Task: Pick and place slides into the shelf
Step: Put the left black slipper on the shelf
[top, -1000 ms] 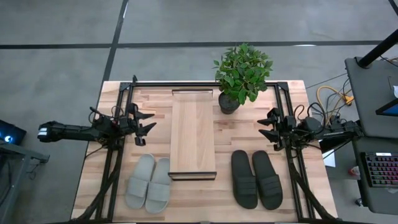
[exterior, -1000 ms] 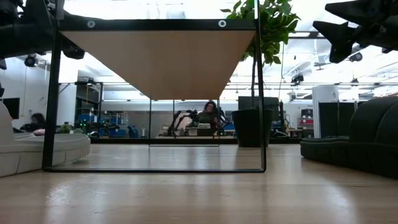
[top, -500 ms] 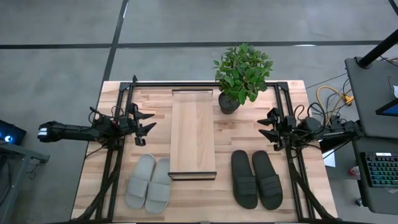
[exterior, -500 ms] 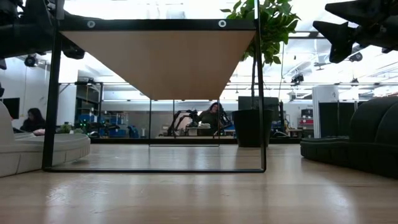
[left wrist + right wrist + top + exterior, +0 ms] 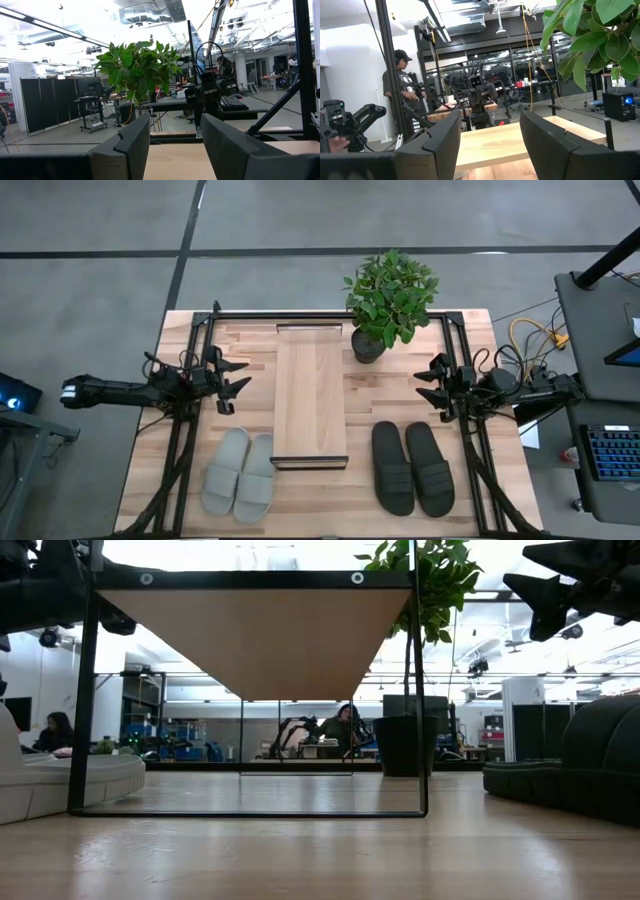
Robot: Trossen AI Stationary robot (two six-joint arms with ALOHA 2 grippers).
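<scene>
Nearest, along the lower edge of the overhead frame, the grey slides [image 5: 240, 473] lie lower left and the dark slides [image 5: 412, 468] lower right, either side of the shelf [image 5: 311, 395] at centre. Left gripper [image 5: 237, 380] hovers mid-left, fingers parted and empty, above the grey pair. Right gripper [image 5: 428, 384] likewise mid-right, above the dark pair. Potted plant [image 5: 388, 298] stands upper centre.

The butcher-block wooden bench [image 5: 470, 340] carries a long, narrow light-wood shelf [image 5: 310, 395] at its middle, a potted green plant [image 5: 388, 300] just beside the shelf, pale grey rubber slides [image 5: 240, 473] and dark green rubber slides [image 5: 411, 468] flanking it.
</scene>
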